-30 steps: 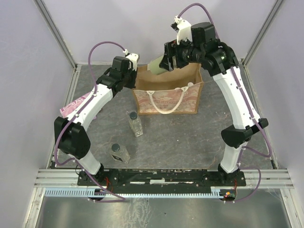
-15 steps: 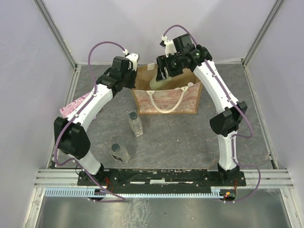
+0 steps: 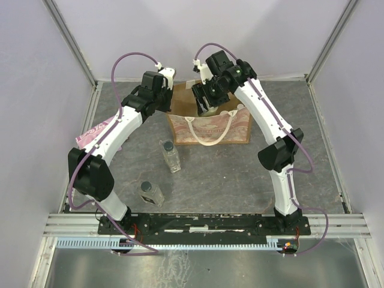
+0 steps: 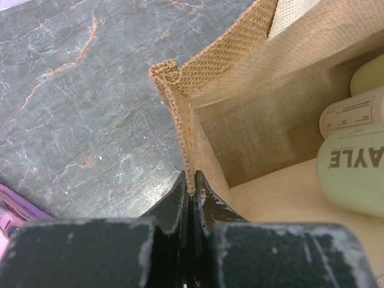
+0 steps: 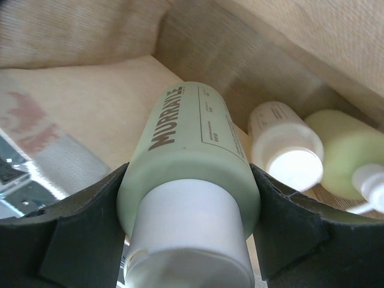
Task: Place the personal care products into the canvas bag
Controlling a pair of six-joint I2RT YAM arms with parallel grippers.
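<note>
pale lilac walls (image 3: 36, 90) enclose a grey marbled tabletop (image 3: 228, 174).

White arm links (image 3: 120, 129), black joints (image 3: 90, 174), purple cables (image 3: 132, 54); black tool fingers (image 4: 171, 209) scuffed, paint chipped at edges.

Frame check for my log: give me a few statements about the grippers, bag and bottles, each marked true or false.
1. The left gripper pinches the canvas bag at its rim. True.
2. The right gripper is empty. False: it grips a pale green bottle inside the bag.
3. Both clear bottles are on the table, outside the bag. True.
4. Nothing else is in the bag. False: two more pale bottles lie there.
</note>
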